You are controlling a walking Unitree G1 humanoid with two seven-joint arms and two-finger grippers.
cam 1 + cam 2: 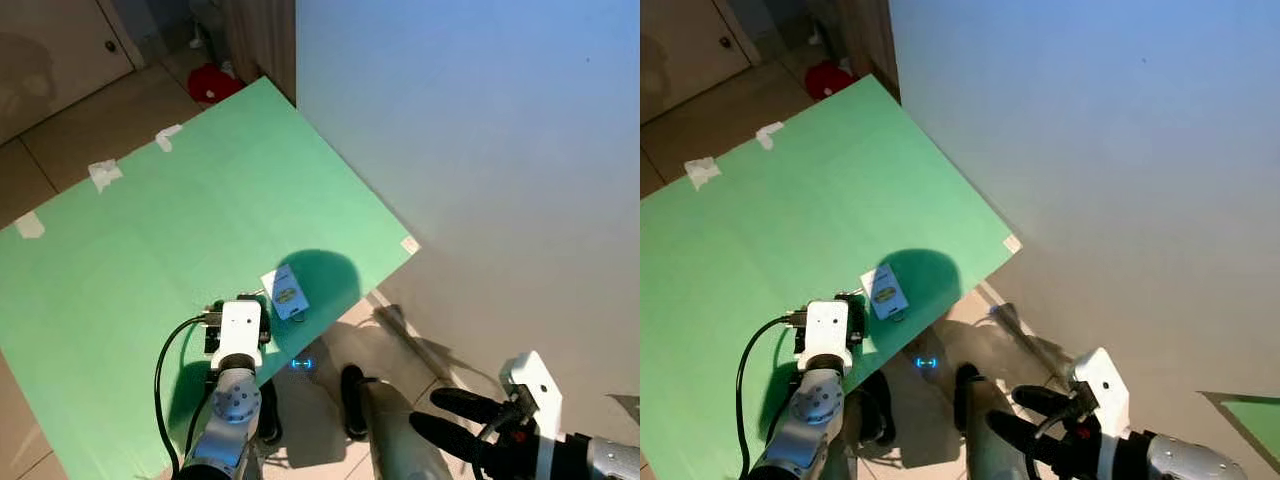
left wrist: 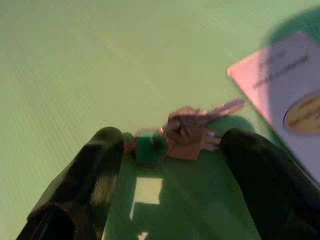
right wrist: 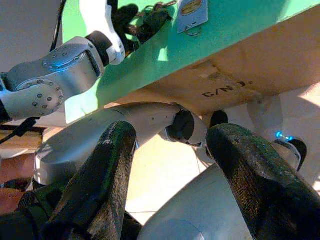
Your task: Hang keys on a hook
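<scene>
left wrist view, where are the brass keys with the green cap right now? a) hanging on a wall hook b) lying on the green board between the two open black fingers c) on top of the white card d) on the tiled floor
b: the brass keys with the green cap lie flat on the green board, between the left gripper's spread black fingers, beside the white card.

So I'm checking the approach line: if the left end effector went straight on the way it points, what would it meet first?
Probably the keys: they lie on the green board between the open fingers of the left end effector, just ahead of the tips. The white card sits off to one side of that line.
</scene>
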